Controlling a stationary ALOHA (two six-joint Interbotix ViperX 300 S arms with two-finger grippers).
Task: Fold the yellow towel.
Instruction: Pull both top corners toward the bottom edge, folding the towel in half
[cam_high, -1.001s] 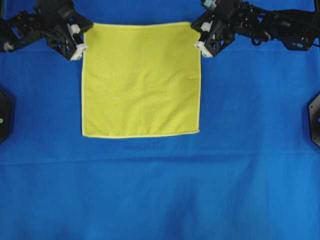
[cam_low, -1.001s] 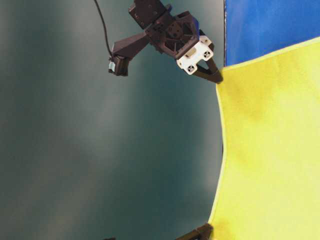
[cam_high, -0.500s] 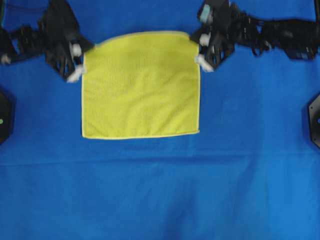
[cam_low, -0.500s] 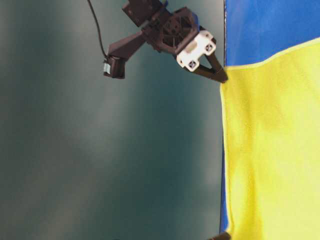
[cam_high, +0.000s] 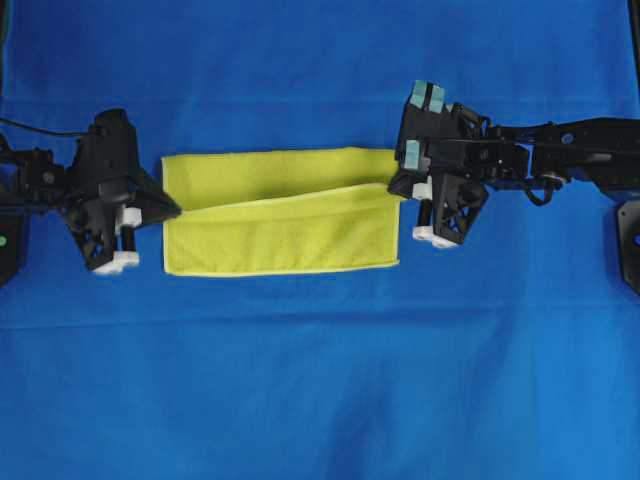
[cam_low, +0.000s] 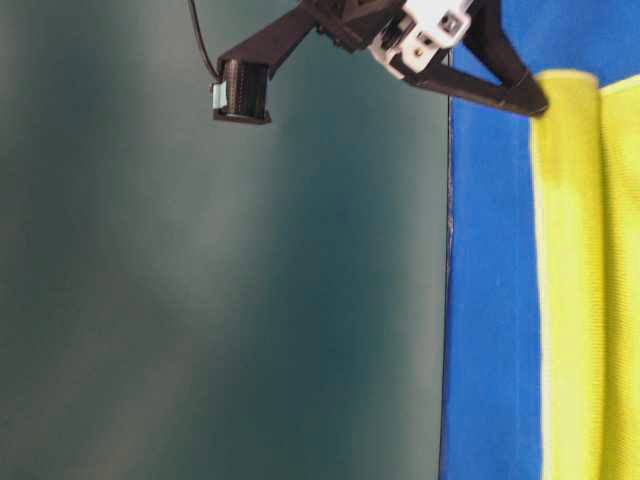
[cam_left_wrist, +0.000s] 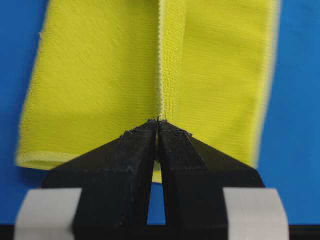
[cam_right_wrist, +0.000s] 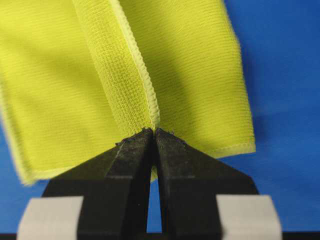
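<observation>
Terry-textured yellow towel (cam_high: 280, 215), paler stitched hem, is draped half-folded on smooth blue cloth (cam_high: 320, 380); corners are pinched by left gripper (cam_left_wrist: 158, 121) and right gripper (cam_right_wrist: 153, 131), black fingertips pressed together.

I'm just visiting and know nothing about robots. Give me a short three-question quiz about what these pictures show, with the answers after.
1. True or false: the left end effector is shut on the hem of the bright yellow-green square microfibre towel.
2. What covers the table beneath the towel? A) a large blue cloth B) a grey rubber mat C) bare wood
3. Fill in: in the overhead view, the carried edge of the towel hangs over its middle, so the fold is only ____ done.

Key:
1. True; the right end effector pinches the hem at the other end likewise.
2. A
3. partly; the carried edge has not yet reached the towel's near edge.
</observation>
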